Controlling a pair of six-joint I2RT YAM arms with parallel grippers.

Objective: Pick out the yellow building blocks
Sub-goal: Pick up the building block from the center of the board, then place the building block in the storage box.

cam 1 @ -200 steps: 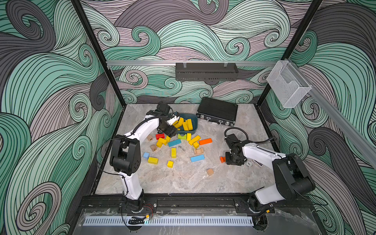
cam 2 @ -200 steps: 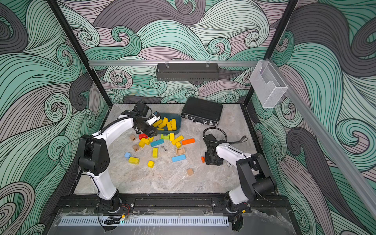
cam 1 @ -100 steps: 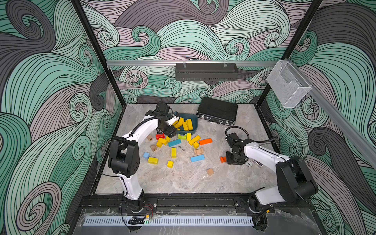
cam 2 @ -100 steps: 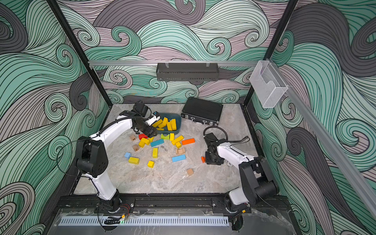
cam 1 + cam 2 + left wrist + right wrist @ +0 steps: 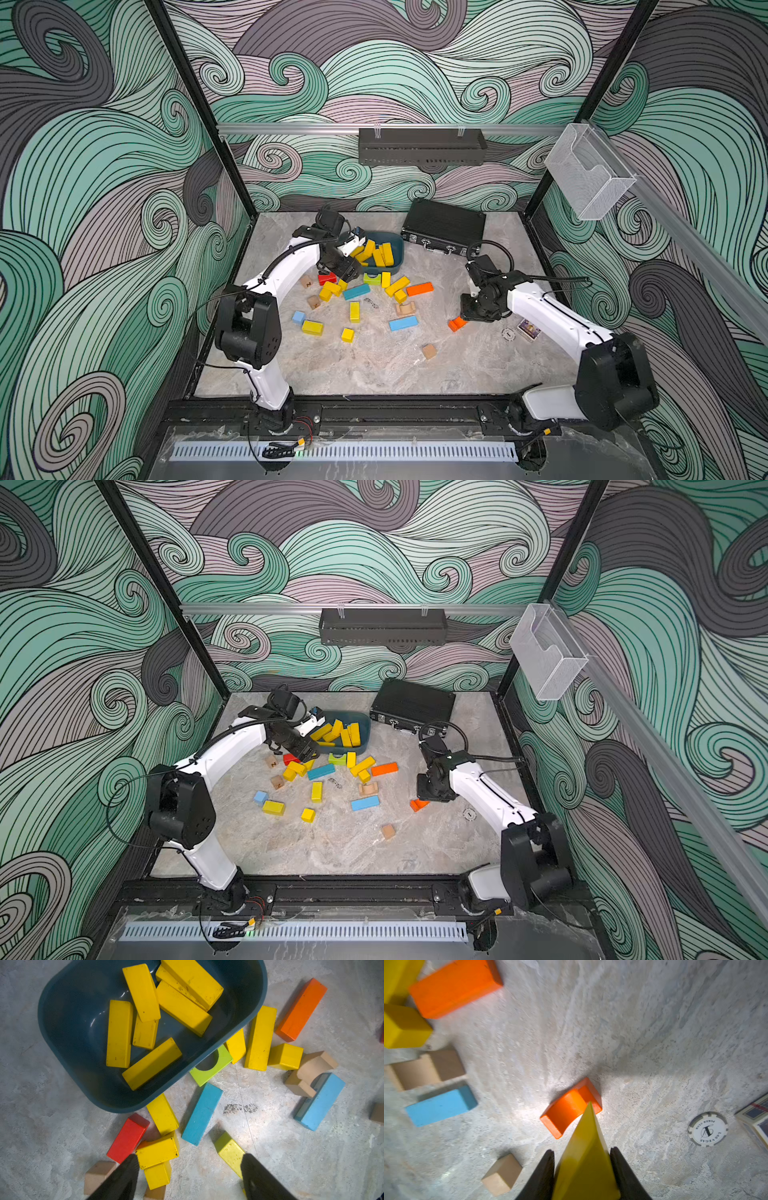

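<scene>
The yellow wedge [image 5: 586,1167] sits pinched in the right claw [image 5: 581,1152], its point running out ahead of the jaws, near an orange arch [image 5: 571,1107] on the worktop [image 5: 654,1043]. The bin [image 5: 68,1028], holding several yellow bars [image 5: 119,1033], lies well apart, beside the left claw [image 5: 189,1157], which gapes wide over loose yellow blocks [image 5: 156,1150].

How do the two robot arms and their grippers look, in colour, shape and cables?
Both arms have smooth white links, left arm and right arm, joined by bulky black joint housings. A thin black cable runs along each. The left gripper and right gripper have dark, tapering, pointed fingers.
</scene>
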